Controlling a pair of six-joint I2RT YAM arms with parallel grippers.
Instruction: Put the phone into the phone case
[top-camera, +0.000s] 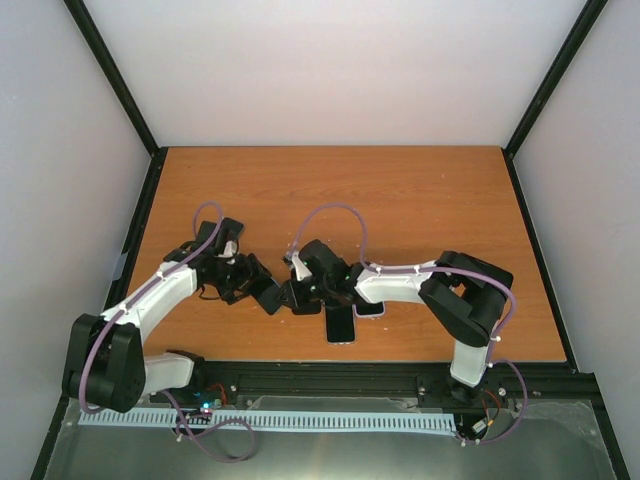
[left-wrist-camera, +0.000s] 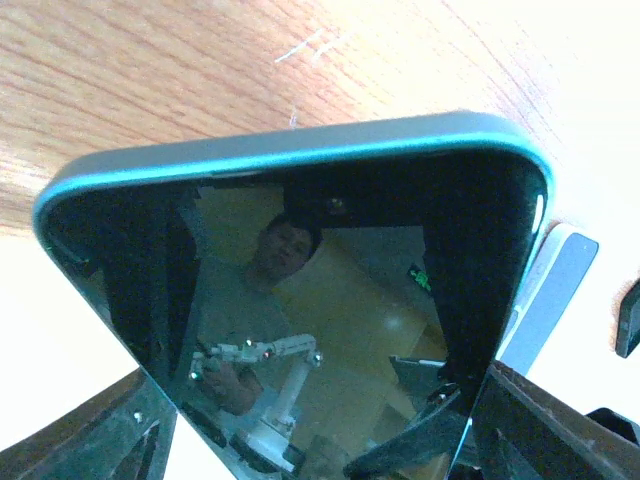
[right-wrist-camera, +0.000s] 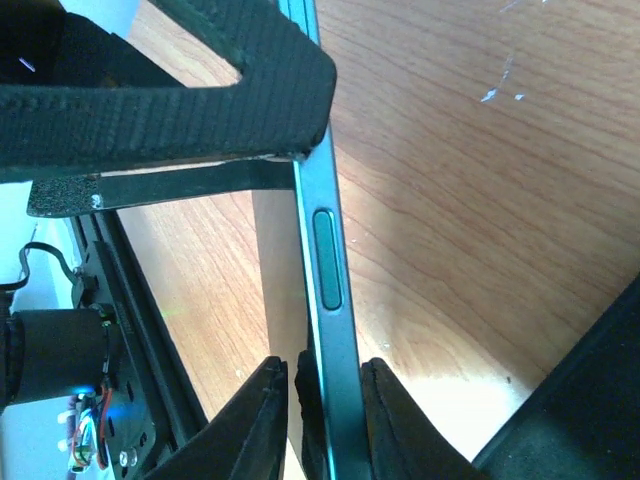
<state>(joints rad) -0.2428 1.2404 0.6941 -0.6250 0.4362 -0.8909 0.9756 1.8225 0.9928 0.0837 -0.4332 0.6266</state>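
Observation:
The phone (left-wrist-camera: 300, 250) has a teal rim and a glossy black screen. It is held up off the wooden table (top-camera: 400, 200) between both grippers and shows as a dark slab in the top view (top-camera: 277, 297). My left gripper (left-wrist-camera: 320, 445) has a finger at each long side of the phone and looks shut on it; it sits left of the phone from above (top-camera: 255, 285). My right gripper (right-wrist-camera: 325, 400) is closing on the phone's edge (right-wrist-camera: 330, 260), just below the side button. A flat dark slab with a pale rim, apparently the phone case (top-camera: 340, 325), lies near the front edge.
A second flat piece with a pinkish rim (top-camera: 370, 308) lies beside the slab, partly under the right arm. A grey, pale-rimmed edge (left-wrist-camera: 560, 290) shows past the phone. The left gripper's textured finger (right-wrist-camera: 200, 70) crosses the right wrist view. A black rail (top-camera: 400, 375) borders the table front.

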